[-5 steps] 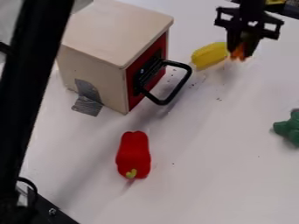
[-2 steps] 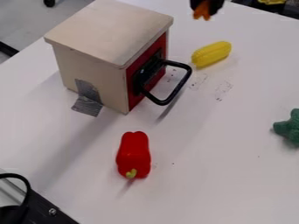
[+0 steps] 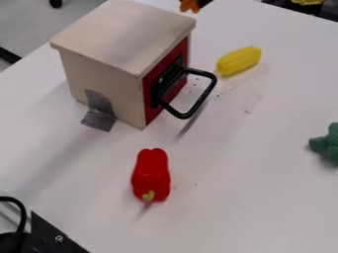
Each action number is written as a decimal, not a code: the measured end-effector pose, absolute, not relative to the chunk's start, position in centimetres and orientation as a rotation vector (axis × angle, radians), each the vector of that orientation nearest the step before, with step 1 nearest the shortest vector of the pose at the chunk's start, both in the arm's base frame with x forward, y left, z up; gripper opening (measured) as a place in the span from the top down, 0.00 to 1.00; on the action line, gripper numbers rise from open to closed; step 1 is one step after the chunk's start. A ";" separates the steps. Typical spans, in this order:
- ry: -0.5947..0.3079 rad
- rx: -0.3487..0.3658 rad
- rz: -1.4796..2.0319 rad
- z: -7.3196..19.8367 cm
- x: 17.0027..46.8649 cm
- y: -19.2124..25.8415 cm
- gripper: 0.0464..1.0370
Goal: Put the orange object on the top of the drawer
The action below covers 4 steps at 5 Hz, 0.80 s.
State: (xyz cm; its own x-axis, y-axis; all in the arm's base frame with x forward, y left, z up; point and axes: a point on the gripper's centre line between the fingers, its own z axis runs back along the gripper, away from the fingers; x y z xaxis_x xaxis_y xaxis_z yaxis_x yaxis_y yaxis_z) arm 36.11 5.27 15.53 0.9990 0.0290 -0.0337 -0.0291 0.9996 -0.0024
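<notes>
Surface [image 3: 251, 197]: smooth, white. Drawer [image 3: 105, 37]: boxy, pale wood, red front, looped black handle [image 3: 209, 90]. Pepper [image 3: 150, 173]: red, lobed. Corn [image 3: 239, 61]: yellow, oblong, ribbed. Green toy [image 3: 326, 145]: knobbly, right edge. Gripper [image 3: 204, 3]: top edge, partly visible, clamped on orange object [image 3: 189, 6] near the drawer's top.

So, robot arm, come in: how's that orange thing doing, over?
Black gripper at the view's top edge, holding the orange object. Not yet set on the pale wooden drawer. Yellow toy corn on the table, likely no obstacle.
</notes>
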 end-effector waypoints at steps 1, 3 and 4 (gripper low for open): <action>0.021 0.019 0.025 15.6 34.9 7.3 0.68; 0.041 0.059 0.023 13.0 33.7 8.8 0.68; 0.071 0.054 0.055 12.2 32.7 9.9 0.62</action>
State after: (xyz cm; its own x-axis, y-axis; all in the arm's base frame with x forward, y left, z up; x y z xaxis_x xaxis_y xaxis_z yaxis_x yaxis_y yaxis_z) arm 32.70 9.86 12.21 0.9960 0.0569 -0.0691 -0.0531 0.9970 0.0563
